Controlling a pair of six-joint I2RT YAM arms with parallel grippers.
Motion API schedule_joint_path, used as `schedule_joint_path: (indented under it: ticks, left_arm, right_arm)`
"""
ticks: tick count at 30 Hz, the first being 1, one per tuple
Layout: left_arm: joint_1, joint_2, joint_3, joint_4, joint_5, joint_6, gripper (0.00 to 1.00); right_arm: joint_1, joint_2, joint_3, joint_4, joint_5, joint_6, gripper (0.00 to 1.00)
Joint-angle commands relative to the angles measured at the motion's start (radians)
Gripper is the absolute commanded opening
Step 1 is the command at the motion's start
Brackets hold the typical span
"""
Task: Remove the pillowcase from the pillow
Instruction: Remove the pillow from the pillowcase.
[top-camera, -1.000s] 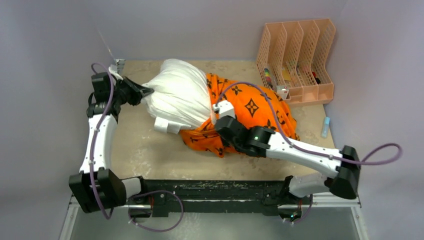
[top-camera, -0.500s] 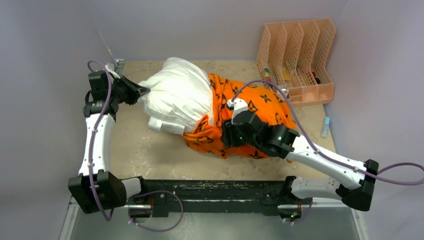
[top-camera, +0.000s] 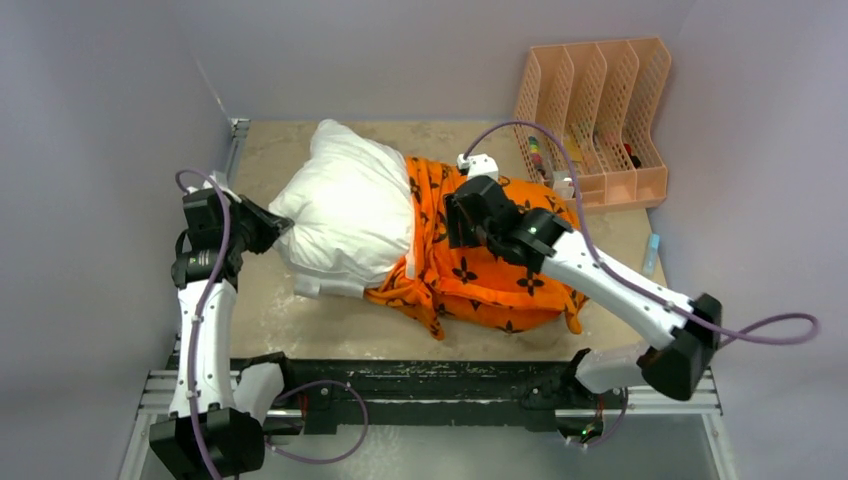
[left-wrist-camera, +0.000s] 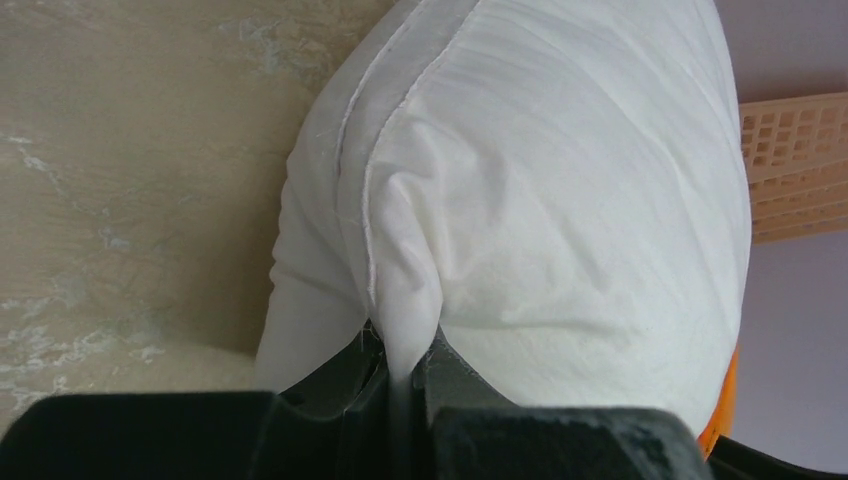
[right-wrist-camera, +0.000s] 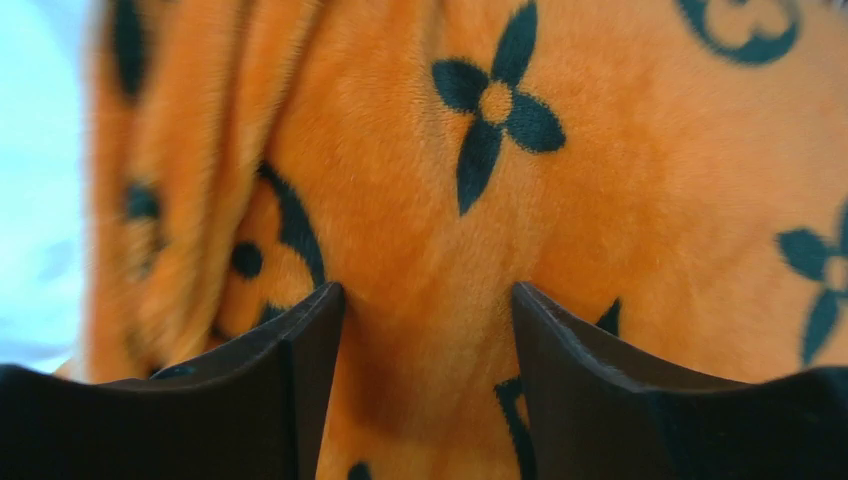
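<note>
The white pillow (top-camera: 350, 220) lies across the middle of the table, its right half still inside the orange pillowcase (top-camera: 500, 285) with black motifs. My left gripper (top-camera: 270, 228) is at the pillow's left end, shut on a pinched fold of the pillow (left-wrist-camera: 560, 200); in the left wrist view that fold runs down between the closed left gripper (left-wrist-camera: 408, 365) jaws. My right gripper (top-camera: 452, 218) hovers over the pillowcase near its bunched open edge. In the right wrist view the right gripper (right-wrist-camera: 428, 292) is open, with plush pillowcase (right-wrist-camera: 450, 150) just beyond its fingertips and nothing clamped.
A peach slotted organizer (top-camera: 595, 110) with small items stands at the back right. A small blue object (top-camera: 652, 253) lies at the right edge. Bare beige table (top-camera: 290, 310) shows in front of the pillow. Walls close in on the left, back and right.
My right gripper has opened, let go of the pillowcase's near edge and moved up and back over the cover. The left arm has drawn the pillow's corner toward the near left.
</note>
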Motion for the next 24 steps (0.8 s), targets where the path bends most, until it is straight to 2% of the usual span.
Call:
schedule_joint_path:
  ticks: [1,3,4,5,7,9,11,13,15,19,21,22,23,24]
  left_arm:
    - [0.001,-0.039,-0.004,0.006,-0.023,0.019,0.00]
    - [0.001,-0.037,0.002,0.002,-0.036,0.023,0.00]
    - [0.001,-0.034,0.006,0.001,-0.046,0.021,0.00]
    - [0.001,-0.030,0.013,-0.006,-0.072,0.020,0.00]
    - [0.013,-0.026,0.028,-0.019,-0.134,0.021,0.00]
    - [0.058,-0.021,0.038,-0.019,-0.147,0.025,0.00]
    - [0.125,-0.007,0.038,-0.019,-0.104,0.023,0.00]
    - [0.211,0.005,0.040,-0.030,-0.068,0.041,0.00]
    - [0.233,0.022,0.060,-0.056,-0.093,0.063,0.00]
    - [0.241,0.009,0.061,-0.051,-0.118,0.039,0.00]
    - [0.241,0.007,0.058,-0.032,-0.060,0.056,0.00]
    - [0.241,0.009,0.061,-0.021,-0.015,0.065,0.00]
    - [0.241,0.014,0.064,-0.018,0.020,0.070,0.12]
    - [0.239,0.013,0.071,-0.016,0.048,0.075,0.32]
  right_arm:
    - [-0.049,0.124,-0.027,-0.063,0.018,0.065,0.48]
    - [-0.055,0.143,-0.055,-0.120,0.141,0.119,0.11]
    - [-0.060,0.121,-0.087,-0.125,0.192,0.132,0.00]
    - [-0.071,0.077,-0.121,-0.128,0.241,0.145,0.00]
    - [-0.137,-0.053,-0.201,-0.093,0.244,0.131,0.00]
    - [-0.279,-0.155,-0.271,-0.063,0.170,0.073,0.00]
    - [-0.458,-0.216,-0.297,-0.092,0.123,0.031,0.00]
    - [-0.580,-0.255,-0.296,-0.121,0.106,-0.006,0.00]
    - [-0.666,-0.284,-0.294,-0.115,0.043,-0.035,0.00]
    - [-0.695,-0.294,-0.267,-0.090,-0.163,-0.019,0.00]
    - [-0.693,-0.305,-0.261,-0.014,-0.373,-0.085,0.00]
    - [-0.693,-0.313,-0.269,0.030,-0.487,-0.093,0.03]
    - [-0.693,-0.319,-0.276,0.064,-0.591,-0.090,0.08]
    - [-0.693,-0.320,-0.275,0.080,-0.654,-0.081,0.14]
